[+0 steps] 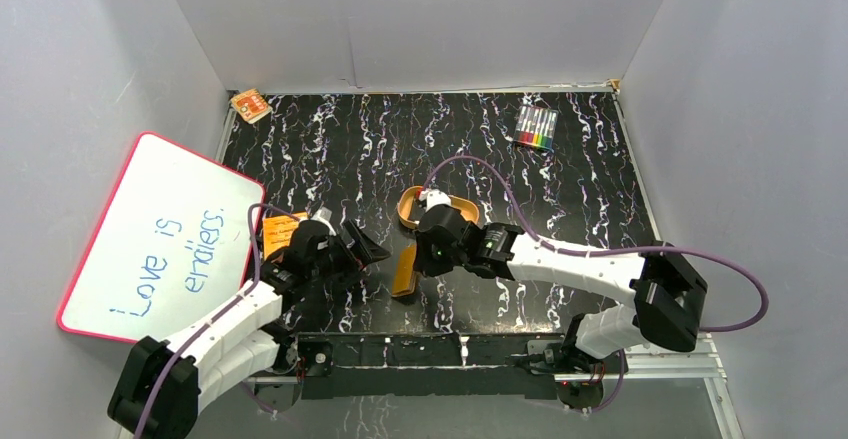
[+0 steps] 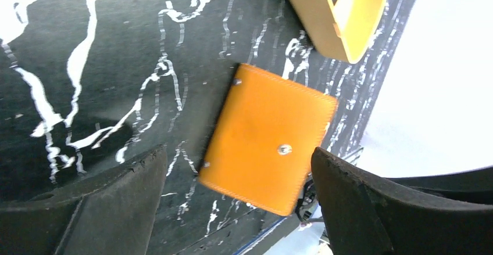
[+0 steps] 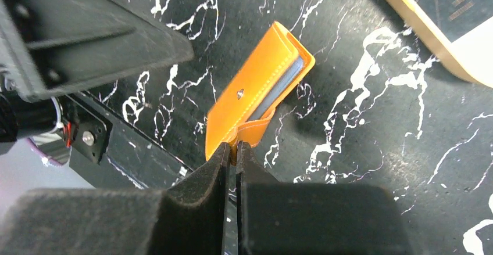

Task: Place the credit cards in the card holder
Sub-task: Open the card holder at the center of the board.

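Observation:
The card holder [image 3: 256, 92] is an orange-brown leather folder with a snap stud, and blue-grey sleeves [image 3: 286, 81] show at its open edge. My right gripper [image 3: 234, 148] is shut on its lower edge and holds it tilted just above the tabletop [image 1: 405, 271]. In the left wrist view the card holder [image 2: 267, 139] lies between and beyond the wide-open fingers of my left gripper [image 2: 237, 156], which touch nothing. From above, the left gripper [image 1: 358, 249] sits just left of the holder. A dark flat piece with faint print [image 3: 459, 5] inside the tray may be a credit card; I cannot tell.
A tan oval tray [image 1: 405, 207] sits just behind the right gripper. An orange printed booklet [image 1: 276, 231] lies under the left arm. A whiteboard [image 1: 150, 239] leans at the left. A marker pack [image 1: 536, 127] and a small orange packet [image 1: 250, 105] lie at the back.

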Tool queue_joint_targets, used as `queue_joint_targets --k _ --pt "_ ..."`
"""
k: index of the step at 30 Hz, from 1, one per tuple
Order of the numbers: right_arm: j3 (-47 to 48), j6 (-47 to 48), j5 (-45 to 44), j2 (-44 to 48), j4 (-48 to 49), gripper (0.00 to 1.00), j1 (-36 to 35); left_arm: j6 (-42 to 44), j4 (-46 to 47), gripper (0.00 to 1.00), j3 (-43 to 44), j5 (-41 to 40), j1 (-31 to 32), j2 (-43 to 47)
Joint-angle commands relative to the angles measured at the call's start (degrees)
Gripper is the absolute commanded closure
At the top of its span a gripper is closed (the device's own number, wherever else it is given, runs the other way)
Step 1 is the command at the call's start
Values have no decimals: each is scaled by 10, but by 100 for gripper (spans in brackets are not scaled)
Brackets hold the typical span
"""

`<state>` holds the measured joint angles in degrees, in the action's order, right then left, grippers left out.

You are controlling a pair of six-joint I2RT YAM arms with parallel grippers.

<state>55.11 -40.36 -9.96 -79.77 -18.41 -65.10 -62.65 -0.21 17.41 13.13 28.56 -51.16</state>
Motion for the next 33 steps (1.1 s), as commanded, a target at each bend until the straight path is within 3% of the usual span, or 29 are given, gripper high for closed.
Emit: queue_joint_targets --k 1,14,24,33 --pt "-13 1 36 17 68 100 1 8 31 9 27 44 -3 6" --pt "-7 8 42 23 78 100 3 43 53 9 57 83 0 -41" --pt "-8 8 44 29 87 100 6 53 73 18 52 93 13 -92" --pt "-17 6 41 32 83 100 9 62 77 44 41 86 17 -111"
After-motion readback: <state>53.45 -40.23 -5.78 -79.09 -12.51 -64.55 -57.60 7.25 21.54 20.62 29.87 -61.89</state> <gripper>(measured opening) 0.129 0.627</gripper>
